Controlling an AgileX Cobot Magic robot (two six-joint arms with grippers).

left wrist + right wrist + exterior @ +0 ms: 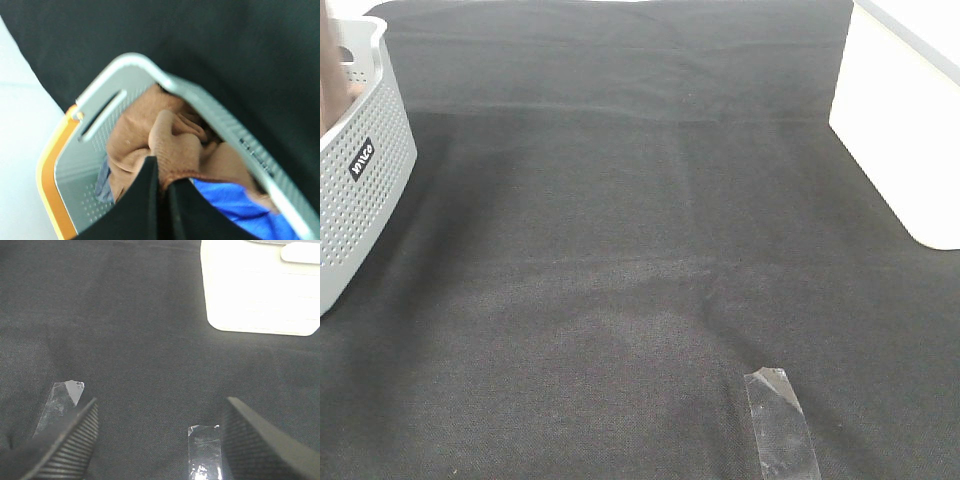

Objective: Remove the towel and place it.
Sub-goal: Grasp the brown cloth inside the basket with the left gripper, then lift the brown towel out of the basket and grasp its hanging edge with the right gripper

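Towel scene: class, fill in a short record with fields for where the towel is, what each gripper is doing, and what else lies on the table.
towel: brown, bunched inside the grey basket, next to a blue item
left gripper: shut on a fold of the towel
right gripper: open, holding nothing, above the black cloth
basket place: left edge of the high view
also on cloth: clear tape; white container at right
task state: towel not yet out
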